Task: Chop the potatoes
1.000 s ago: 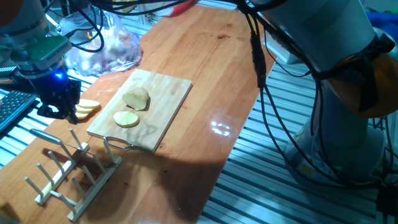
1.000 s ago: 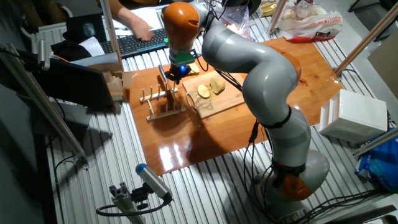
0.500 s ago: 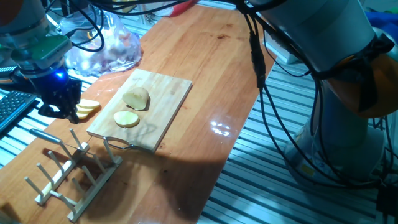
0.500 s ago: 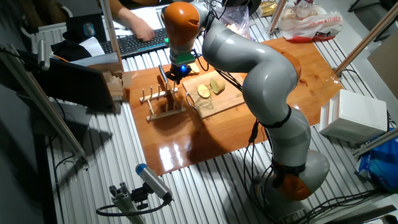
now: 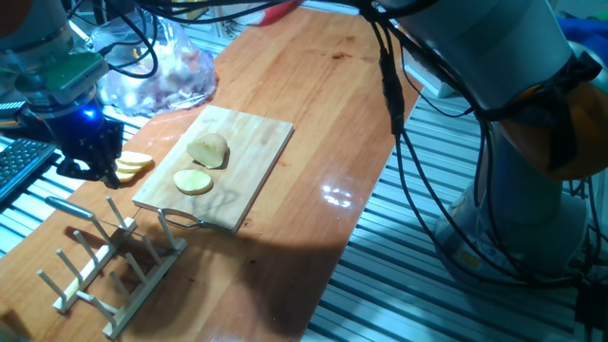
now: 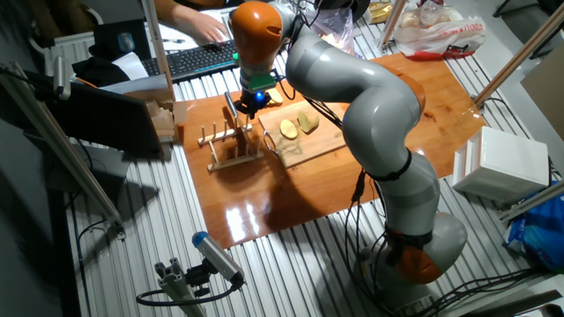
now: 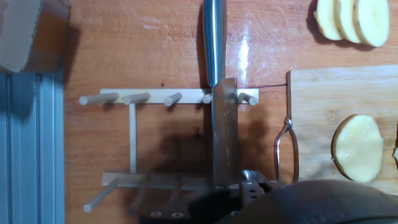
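On the wooden cutting board [image 5: 255, 142] lie an unpeeled potato chunk [image 5: 209, 150] and one round slice [image 5: 193, 180]. Several more slices [image 5: 134, 163] rest on the table left of the board. My gripper [image 5: 93, 169] hangs well above the table near the far end of the wooden peg rack [image 5: 114, 271], beside those loose slices. A knife [image 7: 222, 137] lies across the rack, its steel handle pointing away and its blade running up to my fingers at the bottom of the hand view. The fingertips do not hold the blade.
A plastic bag of potatoes [image 5: 161, 71] sits behind the board. A keyboard [image 6: 194, 60] with a person's hand [image 6: 198, 31] on it lies past the table edge. A brown block [image 6: 163, 119] stands left of the rack. The board's wire handle [image 7: 286, 149] faces the rack.
The arm, knife and potatoes have not moved. Only the person's hand has shifted along the keyboard.
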Robot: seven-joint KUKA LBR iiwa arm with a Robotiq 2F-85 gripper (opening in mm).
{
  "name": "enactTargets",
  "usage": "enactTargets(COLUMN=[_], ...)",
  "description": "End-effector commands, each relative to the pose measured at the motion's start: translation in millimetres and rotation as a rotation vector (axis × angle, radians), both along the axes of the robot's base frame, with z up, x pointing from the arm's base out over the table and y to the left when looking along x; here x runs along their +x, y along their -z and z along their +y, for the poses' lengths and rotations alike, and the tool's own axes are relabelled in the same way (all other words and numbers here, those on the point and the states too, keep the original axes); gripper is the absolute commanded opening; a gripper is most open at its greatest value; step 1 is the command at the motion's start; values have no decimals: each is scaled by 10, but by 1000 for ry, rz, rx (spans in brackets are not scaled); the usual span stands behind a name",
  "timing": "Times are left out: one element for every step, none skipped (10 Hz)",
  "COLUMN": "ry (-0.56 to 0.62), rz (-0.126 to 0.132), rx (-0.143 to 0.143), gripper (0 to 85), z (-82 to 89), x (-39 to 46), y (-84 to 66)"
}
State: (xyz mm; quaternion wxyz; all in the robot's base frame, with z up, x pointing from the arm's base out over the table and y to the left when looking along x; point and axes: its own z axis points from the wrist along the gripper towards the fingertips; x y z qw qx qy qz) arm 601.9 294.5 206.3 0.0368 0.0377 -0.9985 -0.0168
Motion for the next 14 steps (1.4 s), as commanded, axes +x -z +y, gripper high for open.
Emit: enactTargets(ry=[0, 0, -3, -9, -12, -11, -11, -15, -15, -15, -15, -15, -14, -12], rz=[0, -5, -8, -8, -2, 1, -2, 1, 7, 9, 9, 12, 11, 11], rx=[-5, -11, -17, -23, -24, -26, -35, -35, -35, -38, -38, -31, -33, -33], gripper=[0, 0, 0, 0, 0, 0, 0, 0, 0, 0, 0, 0, 0, 0], z=[-3, -7, -3, 5, 11, 25, 39, 40, 38, 31, 22, 11, 10, 7], x=[6, 8, 11, 10, 2, -3, -1, -7, -18, -21, -17, -15, -14, -13], y=[-3, -14, -21, -30, -42, -55, -63, -71, -85, -89, -80, -72, -71, -68])
